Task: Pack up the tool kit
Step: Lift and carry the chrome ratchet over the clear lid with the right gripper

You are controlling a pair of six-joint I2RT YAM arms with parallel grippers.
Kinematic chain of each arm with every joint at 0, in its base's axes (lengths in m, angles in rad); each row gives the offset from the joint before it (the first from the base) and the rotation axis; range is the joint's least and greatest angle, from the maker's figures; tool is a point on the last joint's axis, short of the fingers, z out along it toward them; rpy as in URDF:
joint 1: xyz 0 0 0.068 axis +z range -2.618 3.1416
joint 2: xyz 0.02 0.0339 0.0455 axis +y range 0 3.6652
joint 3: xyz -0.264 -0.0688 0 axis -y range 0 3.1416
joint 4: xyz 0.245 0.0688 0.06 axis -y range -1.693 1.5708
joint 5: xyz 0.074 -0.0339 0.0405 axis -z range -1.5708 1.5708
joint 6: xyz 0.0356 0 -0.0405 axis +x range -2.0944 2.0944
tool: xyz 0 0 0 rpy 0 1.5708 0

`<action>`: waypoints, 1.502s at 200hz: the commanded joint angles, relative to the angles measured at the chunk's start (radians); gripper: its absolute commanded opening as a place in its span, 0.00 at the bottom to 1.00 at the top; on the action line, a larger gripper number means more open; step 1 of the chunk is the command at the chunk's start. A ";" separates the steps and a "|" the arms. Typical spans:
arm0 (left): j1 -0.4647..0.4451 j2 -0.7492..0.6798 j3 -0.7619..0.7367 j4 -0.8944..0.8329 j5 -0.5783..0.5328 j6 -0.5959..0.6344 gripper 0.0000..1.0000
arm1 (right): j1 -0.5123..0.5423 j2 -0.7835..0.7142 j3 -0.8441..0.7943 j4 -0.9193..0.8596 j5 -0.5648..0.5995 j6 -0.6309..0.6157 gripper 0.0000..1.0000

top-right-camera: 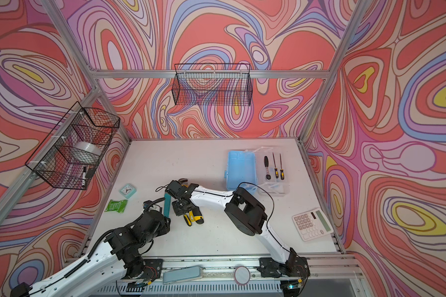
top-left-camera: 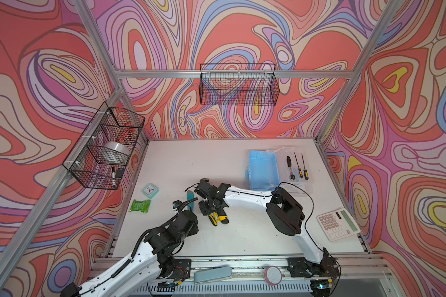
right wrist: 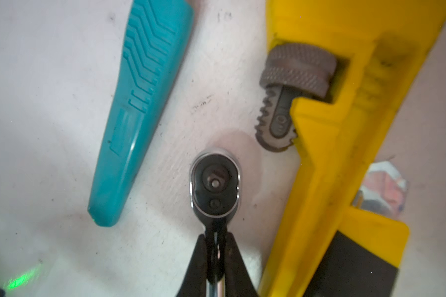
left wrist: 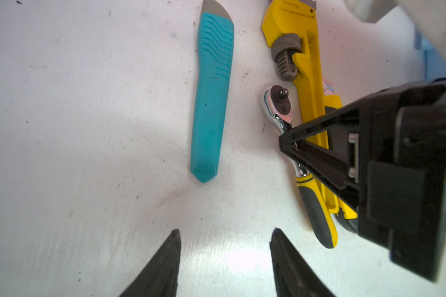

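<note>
Chrome shows between the black fingers of the right end effector (right wrist: 216, 253), which is clenched on the neck of a ratchet (right wrist: 215, 183) just behind its round head, a spot thin enough to pinch firmly. Just beside the ratchet lies a yellow wrench (right wrist: 327, 154), near enough that a lift probably has to go straight up to avoid dragging it; on the ratchet's far side from the wrench a teal knife (right wrist: 142, 102) lies apart, with bare worktop (right wrist: 36, 128) between. The left end effector (left wrist: 224, 262) hovers with its fingers spread and nothing between them, pointed toward the knife's butt end, likely lining up for it. In both top views the tool kit (top-left-camera: 263, 169) sits open toward the back right of the worktop, well apart from this cluster, its clear lid (top-left-camera: 294, 167) folded out beside it with three tools lying on it. Open worktop lies between the cluster and the box, so the carry looks unobstructed.
</note>
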 commanded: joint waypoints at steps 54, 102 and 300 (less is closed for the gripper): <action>-0.004 0.006 0.027 0.019 0.003 0.013 0.56 | -0.041 -0.169 -0.033 -0.011 0.029 -0.030 0.00; -0.004 0.078 0.033 0.094 0.035 0.033 0.56 | -0.199 -0.381 -0.165 -0.023 0.086 -0.092 0.00; -0.016 0.406 0.136 0.351 0.155 0.150 0.56 | -0.957 -0.646 -0.280 -0.066 0.167 -0.513 0.00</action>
